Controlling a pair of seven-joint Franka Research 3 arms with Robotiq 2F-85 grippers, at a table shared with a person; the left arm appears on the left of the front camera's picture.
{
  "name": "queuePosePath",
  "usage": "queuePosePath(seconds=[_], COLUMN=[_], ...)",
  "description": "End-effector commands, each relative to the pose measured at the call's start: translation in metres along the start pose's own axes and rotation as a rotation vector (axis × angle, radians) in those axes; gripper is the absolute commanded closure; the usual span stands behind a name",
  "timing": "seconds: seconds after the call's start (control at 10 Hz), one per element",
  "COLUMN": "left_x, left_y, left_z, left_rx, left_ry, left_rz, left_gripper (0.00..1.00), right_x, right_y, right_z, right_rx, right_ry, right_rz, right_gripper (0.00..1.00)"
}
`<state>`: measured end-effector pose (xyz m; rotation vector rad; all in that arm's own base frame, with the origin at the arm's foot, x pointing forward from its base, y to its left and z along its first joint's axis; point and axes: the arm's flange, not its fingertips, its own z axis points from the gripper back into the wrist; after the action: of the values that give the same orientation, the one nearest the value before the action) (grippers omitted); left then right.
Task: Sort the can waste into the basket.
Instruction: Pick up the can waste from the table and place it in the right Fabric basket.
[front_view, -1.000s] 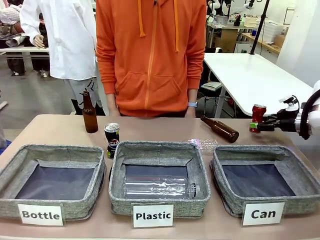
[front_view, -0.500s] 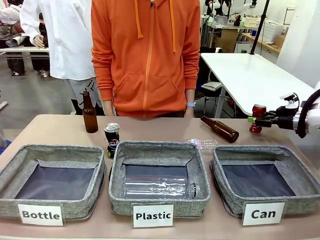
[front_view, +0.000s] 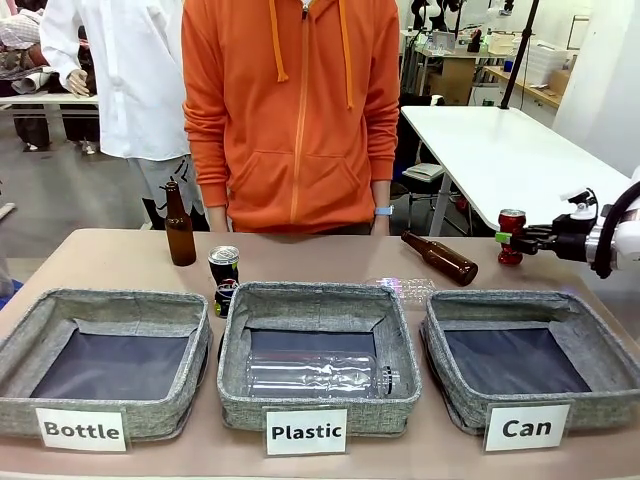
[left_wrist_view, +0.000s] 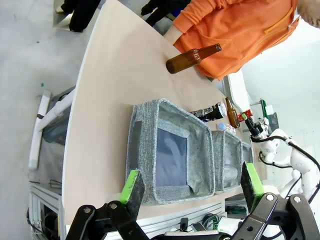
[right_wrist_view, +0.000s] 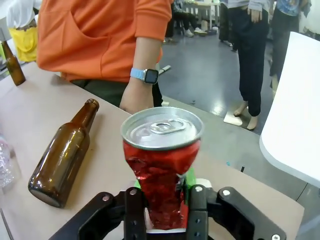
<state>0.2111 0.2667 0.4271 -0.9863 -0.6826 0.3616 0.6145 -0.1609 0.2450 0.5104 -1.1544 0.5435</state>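
Tan table (front_view: 100, 262) bearing the basket (front_view: 530, 300) (labelled Can), white table (front_view: 500, 150) behind, grey floor (front_view: 80, 190)

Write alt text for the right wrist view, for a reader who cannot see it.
The right claw grips a dented red can upright. A brown bottle lies on the table nearby, before a person in an orange top.

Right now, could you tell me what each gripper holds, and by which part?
The right gripper pinches the dented red can by its crushed lower body; the left gripper is open, empty.
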Motion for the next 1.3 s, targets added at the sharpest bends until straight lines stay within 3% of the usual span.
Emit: queuePosePath(seconds=[0.0, 0.4, 0.6, 0.7, 0.8, 0.9, 1.2], left_x=[0.001, 0.001, 0.001, 0.001, 0.001, 0.001, 0.001], left_y=[-0.001, -0.001, -0.001, -0.001, -0.001, -0.001, -0.001], left_z=[0.000, 0.000, 0.000, 0.000, 0.000, 0.000, 0.000], left_rx=[-0.018, -0.018, -0.018, -0.018, -0.018, -0.018, -0.018], left_ry=[-0.014, -0.014, -0.014, -0.014, -0.014, -0.014, -0.014], left_rz=[-0.018, -0.018, -0.018, -0.018, -0.018, -0.018, -0.018], left_gripper=[0.00, 0.00, 0.00, 0.00, 0.00, 0.00, 0.00], right_x=[-0.001, 0.008, 0.047, 0.080, 0.108, 0.130, 0.143], right_y=[-0.003, 0.006, 0.031, 0.052, 0.081, 0.119, 0.208], right_z=[0.002, 0.010, 0.044, 0.073, 0.101, 0.132, 0.187], right_rx=[-0.001, 0.018, 0.055, 0.199, 0.416, 0.564, 0.809], right_ry=[-0.027, -0.031, -0.034, -0.022, 0.051, 0.096, 0.218], right_rz=[-0.014, -0.005, 0.004, -0.030, -0.051, 0.019, 0.195], right_gripper=[1.00, 1.00, 1.00, 1.00, 1.00, 1.00, 1.00])
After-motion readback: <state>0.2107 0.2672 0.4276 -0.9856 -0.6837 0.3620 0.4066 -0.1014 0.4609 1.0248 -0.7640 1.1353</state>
